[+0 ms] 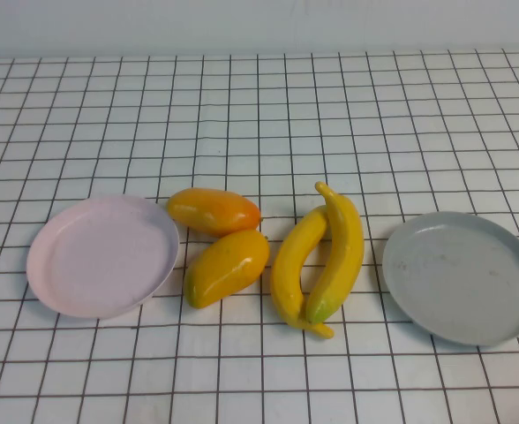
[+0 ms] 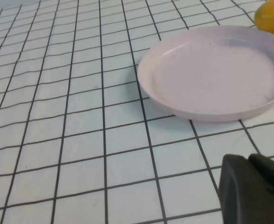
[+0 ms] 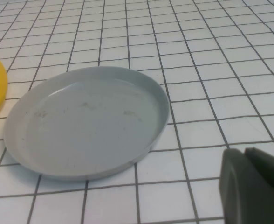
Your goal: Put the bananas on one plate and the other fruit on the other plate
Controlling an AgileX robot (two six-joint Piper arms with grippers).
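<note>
Seen from above on a white cloth (image 1: 259,106) ruled with a black grid: four fruits in a row between two plates, none yet on either plate.

Taken as landmark: the pink plate (image 1: 74,291), at the robot's left, bare inside. Just beside its right rim, almost touching, lay the two mango-like fruits (image 1: 227,267), one (image 1: 214,211) farther from the robot and level with the plate's far edge, the other slanted nearer and pressed against the first. Farther right of the pink plate, past the mangoes, lay the two bananas (image 1: 297,265), side by side and touching along their length, the one with the greenish tip (image 1: 339,252) on the outer side. Farthest right from the pink plate, well apart from it, sat the grey plate (image 1: 507,327), also bare, close beside the bananas without touching them.

Neither arm visible from above. Left gripper (image 2: 251,189) caught only as a dark tip in its own wrist view, low over the cloth on the robot's side of the pink plate, closed tight and holding nothing. Right gripper (image 3: 253,186) likewise a dark tip in its wrist view, near the grey plate, far across from the pink one, closed and empty-handed.
</note>
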